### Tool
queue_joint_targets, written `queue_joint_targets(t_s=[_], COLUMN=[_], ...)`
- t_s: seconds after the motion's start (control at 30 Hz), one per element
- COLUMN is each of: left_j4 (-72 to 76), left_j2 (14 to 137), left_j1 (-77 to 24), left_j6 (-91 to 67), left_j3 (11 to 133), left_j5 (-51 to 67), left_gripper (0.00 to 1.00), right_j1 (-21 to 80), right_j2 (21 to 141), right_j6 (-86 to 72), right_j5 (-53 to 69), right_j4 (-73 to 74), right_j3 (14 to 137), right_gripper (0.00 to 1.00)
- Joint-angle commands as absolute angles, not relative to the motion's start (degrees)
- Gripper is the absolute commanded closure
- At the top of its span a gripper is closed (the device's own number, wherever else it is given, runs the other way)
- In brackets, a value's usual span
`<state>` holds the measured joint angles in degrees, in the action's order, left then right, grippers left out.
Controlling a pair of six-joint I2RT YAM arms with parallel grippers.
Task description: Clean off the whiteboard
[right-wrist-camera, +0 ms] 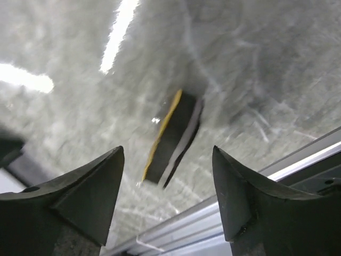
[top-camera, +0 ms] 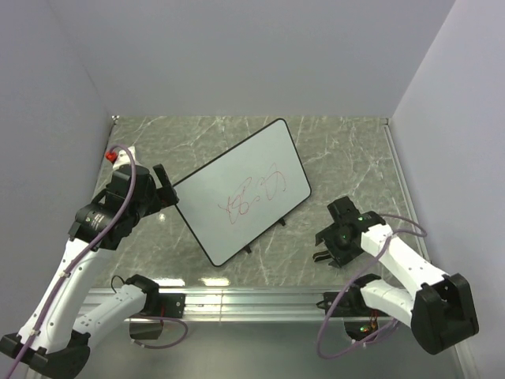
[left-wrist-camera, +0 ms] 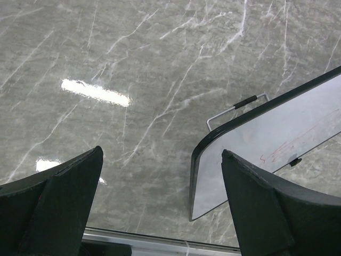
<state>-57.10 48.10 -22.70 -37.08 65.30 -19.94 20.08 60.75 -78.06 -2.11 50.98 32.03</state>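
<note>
Tabletop (top-camera: 347, 150), grey marble, is looking slick and glossy, so anything loose on it is likely sliding under a push. The whiteboard (top-camera: 241, 193) is lying skewed in the middle of it, sitting on small black stand feet (top-camera: 282, 223) with nothing pinning it. A firm wipe is probably going to spin or shove it toward the back wall.

The left gripper (top-camera: 162, 189) is hovering just beside the board's left corner with its fingers spread and gripping nothing. In the left wrist view the rounded corner (left-wrist-camera: 213, 160) is sitting just inside the right-hand finger. If the arm is dropping or closing off-line, it is risking knocking the rim instead of bracing it.

The right gripper (top-camera: 325, 251) is hanging near the front right of the table, well apart from the board, fingers spread over the eraser (right-wrist-camera: 170, 133). That view is blurred, so the eraser's exact pose is hard to call. It is seemingly lying skewed to the fingers and close to the metal rail (right-wrist-camera: 224, 213). Closing at that angle is risking a corner pinch, a tip-over, or a nudge against the rail.

The red scribbles (top-camera: 248, 196) are sitting mid-board. A weak grip is likely leaving smears or dropping the eraser mid-stroke.
</note>
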Motion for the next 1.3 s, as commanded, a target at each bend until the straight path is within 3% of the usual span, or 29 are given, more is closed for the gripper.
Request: queue_joint_targets(t_s=[0.0,0.2,0.27,0.37,0.57,0.8,1.0,1.27], left_j4=[-57.7,-57.6,-57.4,-56.9,-57.7,-58.6,-57.5,-54.8], left_j2=[47.7,48.1,48.3,48.8,49.2,48.3,47.8,50.1], left_j1=[-22.9,-22.9,-22.9,-22.9,-22.9,-22.9,-22.9,-22.9], left_j6=[-37.6,-38.3,-38.7,-39.1,-39.5,-39.8,-39.5,-39.5], left_j3=[67.0,66.9,66.7,66.7,67.8,67.9,66.3,64.8], left_j5=[-21.3,-21.3,-21.2,-20.5,-20.4,-20.7,-21.2,-19.3], left_gripper=[0.01,0.00,0.01,0.01,0.01,0.02,0.01,0.02], right_j1=[19.9,19.4,18.7,16.3,14.0,13.7,13.6,13.5], right_j2=[56.9,49.4,48.9,50.4,57.6,62.7,48.8,46.4], right_j6=[-74.4,-73.7,-73.5,-72.4,-71.5,-68.6,-67.9,-67.3], right_j5=[-1.7,-1.4,-1.4,1.2,0.1,-1.9,-1.4,-1.8], right_j4=[56.3,62.8,60.9,54.4,46.9,45.3,52.6,58.3], right_j3=[34.5,36.2,35.3,34.0,36.3,34.0,32.2,34.1], right_gripper=[0.25,0.30,0.41,0.77,1.00,1.00,1.00,1.00])
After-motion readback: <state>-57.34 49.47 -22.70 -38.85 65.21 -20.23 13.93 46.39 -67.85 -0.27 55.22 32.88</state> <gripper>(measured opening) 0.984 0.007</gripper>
